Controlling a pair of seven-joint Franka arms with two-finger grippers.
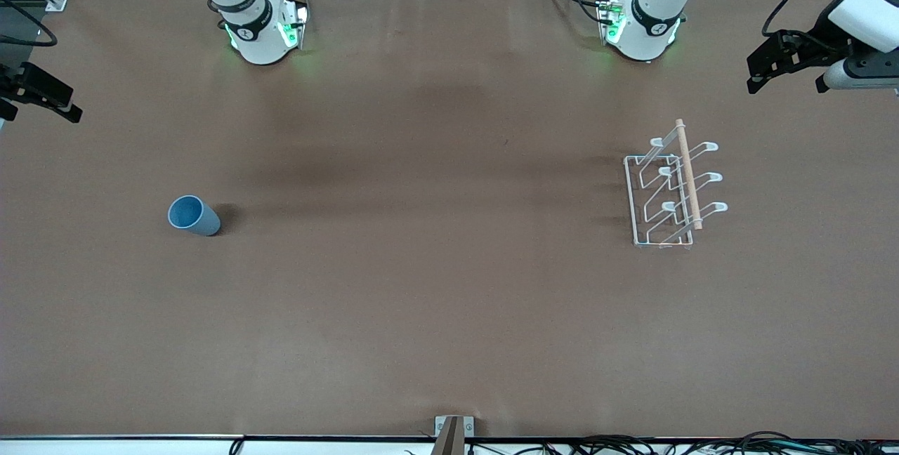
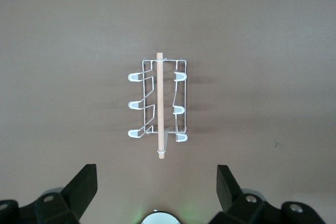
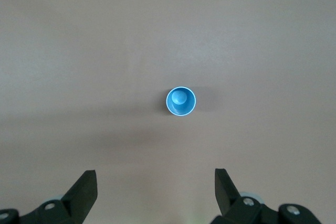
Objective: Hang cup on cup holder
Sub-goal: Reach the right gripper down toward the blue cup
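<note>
Brown table (image 1: 449, 300), and on it the white wire cup holder (image 1: 667, 192) at the left arm's end, empty. Left gripper (image 2: 156, 192) waits high above it, fingers spread; right gripper (image 3: 155, 192) likewise, over the upright blue cup (image 1: 192, 215) at the right arm's end.

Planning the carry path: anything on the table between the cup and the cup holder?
Nothing. In the front view only bare brown table separates the cup from the cup holder.
</note>
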